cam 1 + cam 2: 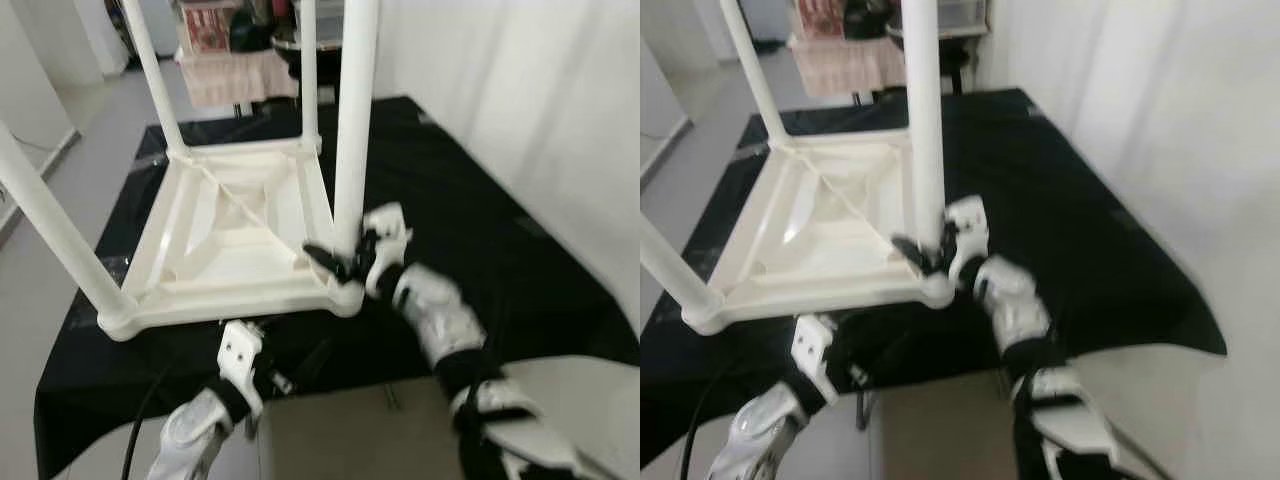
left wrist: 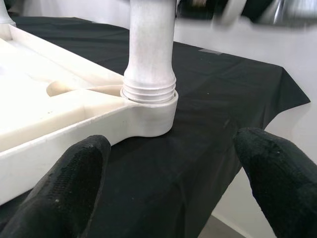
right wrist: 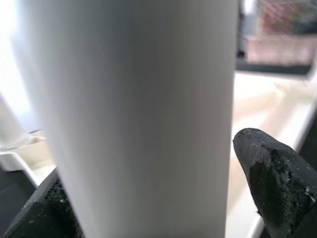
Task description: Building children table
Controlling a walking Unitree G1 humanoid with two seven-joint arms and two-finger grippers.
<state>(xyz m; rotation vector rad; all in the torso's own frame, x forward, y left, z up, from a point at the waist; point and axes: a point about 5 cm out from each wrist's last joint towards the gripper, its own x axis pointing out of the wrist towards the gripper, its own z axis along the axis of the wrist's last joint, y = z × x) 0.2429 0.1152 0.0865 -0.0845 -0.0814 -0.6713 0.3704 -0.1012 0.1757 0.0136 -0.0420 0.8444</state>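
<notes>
A white plastic children's table [image 1: 230, 235] lies upside down on a black cloth [image 1: 480, 230], its legs pointing up. My right gripper [image 1: 343, 262] is open around the near-right leg [image 1: 352, 120] just above its socket; in the right wrist view a black finger [image 3: 270, 173] sits on each side of that leg [image 3: 133, 114]. My left gripper [image 2: 171, 141] is open, low at the cloth's front edge, facing the same corner socket [image 2: 148, 114], where the leg's threaded end [image 2: 148, 91] sits. It touches nothing.
The near-left leg [image 1: 55, 230] and two far legs [image 1: 155, 70] stand upright. A white wall [image 1: 540, 100] runs close along the right. Behind the cloth stands a piece of furniture draped in pink fabric [image 1: 235, 75]. Pale floor [image 1: 60, 190] lies to the left.
</notes>
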